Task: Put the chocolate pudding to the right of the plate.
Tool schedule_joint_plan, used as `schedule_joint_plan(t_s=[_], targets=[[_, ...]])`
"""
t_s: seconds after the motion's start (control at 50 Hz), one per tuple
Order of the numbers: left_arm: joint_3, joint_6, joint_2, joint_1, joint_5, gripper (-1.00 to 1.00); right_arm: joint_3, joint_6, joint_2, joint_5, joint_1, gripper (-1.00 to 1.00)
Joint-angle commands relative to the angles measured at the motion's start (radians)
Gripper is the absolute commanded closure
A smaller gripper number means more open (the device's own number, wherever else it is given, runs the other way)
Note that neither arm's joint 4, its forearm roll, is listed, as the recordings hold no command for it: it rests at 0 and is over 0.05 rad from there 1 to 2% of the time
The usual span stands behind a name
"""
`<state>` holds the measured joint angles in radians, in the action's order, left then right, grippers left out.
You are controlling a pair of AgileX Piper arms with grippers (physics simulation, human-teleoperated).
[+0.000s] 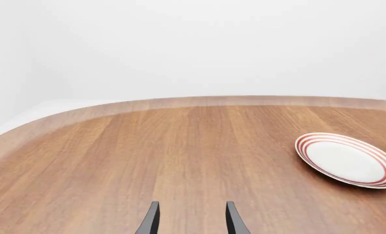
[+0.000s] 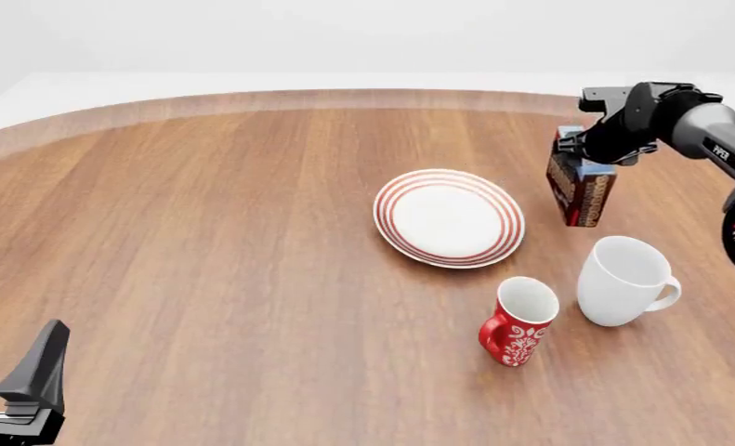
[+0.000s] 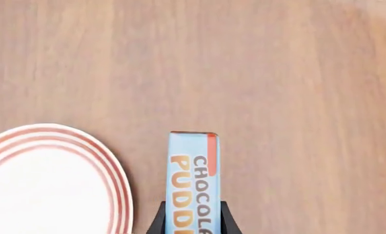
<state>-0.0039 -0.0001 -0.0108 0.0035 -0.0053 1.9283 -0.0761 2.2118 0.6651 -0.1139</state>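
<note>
The chocolate pudding [image 2: 579, 192] is a light-blue-topped box with brown sides. It stands on edge just right of the plate [image 2: 449, 216], a white plate with red rings. My right gripper [image 2: 586, 156] is shut on the box's upper end. In the right wrist view the box [image 3: 193, 165] sits between the two dark fingers [image 3: 157, 222], with the plate [image 3: 46, 180] beside it. I cannot tell whether the box touches the table. My left gripper [image 1: 191, 223] is open and holds nothing, low at the near left [image 2: 14, 372], far from the plate [image 1: 346, 159].
A plain white mug [image 2: 623, 279] stands just in front of the held box. A red patterned mug [image 2: 518, 322] stands to its left, in front of the plate. The wooden table's curved far edge [image 2: 342, 98] runs behind everything.
</note>
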Motion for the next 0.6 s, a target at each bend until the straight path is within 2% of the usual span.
schedule_joint_plan(t_s=[0.02, 0.38, 0.4, 0.48, 0.5, 0.6], targets=[[0.000, 0.000, 0.000, 0.000, 0.000, -1.00, -0.004, 0.019, 0.050, -0.029, -0.032, 1.00], [0.000, 0.000, 0.000, 0.000, 0.000, -1.00, -0.013, 0.005, 0.088, -0.051, -0.037, 1.00], [0.000, 0.000, 0.000, 0.000, 0.000, -1.00, -0.005, 0.019, 0.086, -0.051, -0.045, 1.00], [0.000, 0.000, 0.000, 0.000, 0.000, -1.00, -0.010, 0.002, 0.080, -0.054, -0.047, 1.00], [0.000, 0.000, 0.000, 0.000, 0.000, -1.00, -0.017, 0.003, 0.079, -0.055, -0.039, -1.00], [0.000, 0.000, 0.000, 0.000, 0.000, -1.00, -0.012, -0.011, 0.078, -0.048, -0.042, -1.00]])
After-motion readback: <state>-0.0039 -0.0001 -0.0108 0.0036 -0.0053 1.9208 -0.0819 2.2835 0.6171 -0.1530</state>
